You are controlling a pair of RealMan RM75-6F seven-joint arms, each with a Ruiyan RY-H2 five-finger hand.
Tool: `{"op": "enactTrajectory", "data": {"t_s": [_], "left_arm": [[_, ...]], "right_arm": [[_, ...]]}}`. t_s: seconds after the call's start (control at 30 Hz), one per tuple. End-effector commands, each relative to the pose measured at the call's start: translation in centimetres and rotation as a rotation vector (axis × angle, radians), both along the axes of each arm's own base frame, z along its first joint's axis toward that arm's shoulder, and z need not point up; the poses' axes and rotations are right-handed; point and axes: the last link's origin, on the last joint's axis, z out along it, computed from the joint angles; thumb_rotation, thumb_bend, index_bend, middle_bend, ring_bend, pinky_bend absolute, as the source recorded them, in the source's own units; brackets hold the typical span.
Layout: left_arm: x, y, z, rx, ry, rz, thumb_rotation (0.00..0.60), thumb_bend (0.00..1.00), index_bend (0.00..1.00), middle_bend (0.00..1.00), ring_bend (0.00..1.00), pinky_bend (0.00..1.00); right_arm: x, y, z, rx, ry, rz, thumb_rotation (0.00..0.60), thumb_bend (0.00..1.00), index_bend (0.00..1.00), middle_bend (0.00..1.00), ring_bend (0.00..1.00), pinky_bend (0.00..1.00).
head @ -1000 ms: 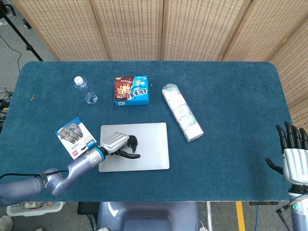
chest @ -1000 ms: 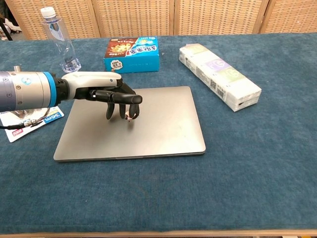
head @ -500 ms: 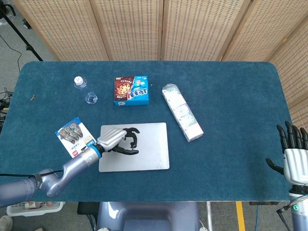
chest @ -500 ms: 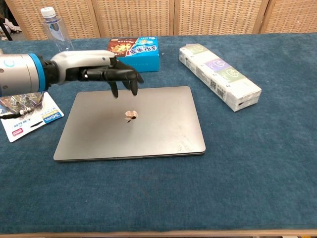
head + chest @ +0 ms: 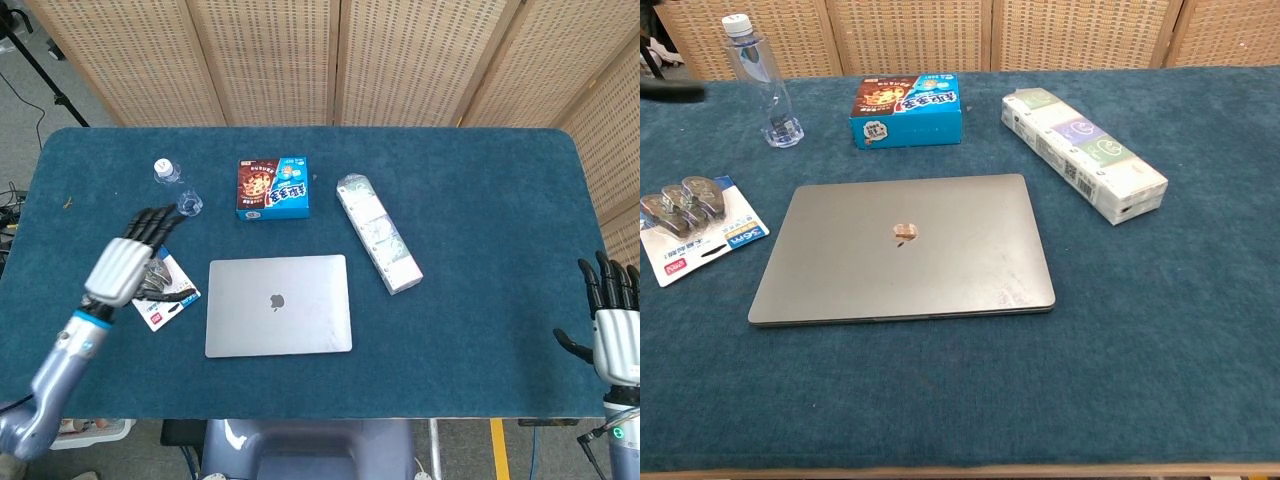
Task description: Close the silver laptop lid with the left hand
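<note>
The silver laptop (image 5: 278, 304) (image 5: 904, 246) lies flat on the blue table with its lid down and the logo facing up. My left hand (image 5: 132, 257) is raised off to the laptop's left, above the card pack, fingers spread and holding nothing. In the chest view only a dark blurred tip of it shows at the top left edge. My right hand (image 5: 614, 318) hangs over the table's right edge, fingers spread upward, holding nothing.
A blister card pack (image 5: 165, 292) (image 5: 696, 227) lies left of the laptop. A clear bottle (image 5: 168, 172) (image 5: 762, 82) and a blue cookie box (image 5: 272, 188) (image 5: 907, 109) stand behind it. A long tissue pack (image 5: 378, 244) (image 5: 1083, 153) lies to the right.
My left hand has lifted off the laptop lid and swung left and up, away from the laptop. The laptop stays shut and still. The right hand has barely moved.
</note>
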Motion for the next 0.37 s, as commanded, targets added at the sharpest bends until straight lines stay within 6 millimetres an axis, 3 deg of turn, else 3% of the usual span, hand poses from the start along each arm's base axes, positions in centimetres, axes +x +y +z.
{"op": "enactTrajectory", "data": {"t_s": [0.03,0.2,0.37], "left_arm": [[-4.3,-3.7,2.4,0.116,0.090,0.122,0.404,0.00,0.07,0.00,0.00,0.00],[-7.3,-6.5,3.0,0.159,0.124,0.246,0.549,0.00,0.04,0.00,0.00,0.00],[-8.5,-8.0,3.2,0.167,0.105,0.307,0.583,0.00,0.04,0.00,0.00,0.00]], "right_arm": [[0.0,0.0,0.0,0.000,0.002,0.003,0.600,0.00,0.00,0.00,0.00,0.00],[-0.2,0.0,-0.3,0.014,0.021,-0.007,0.600,0.00,0.00,0.00,0.00,0.00],[-0.1,0.1,-0.5,0.024,0.025,-0.011,0.600,0.00,0.00,0.00,0.00,0.00]]}}
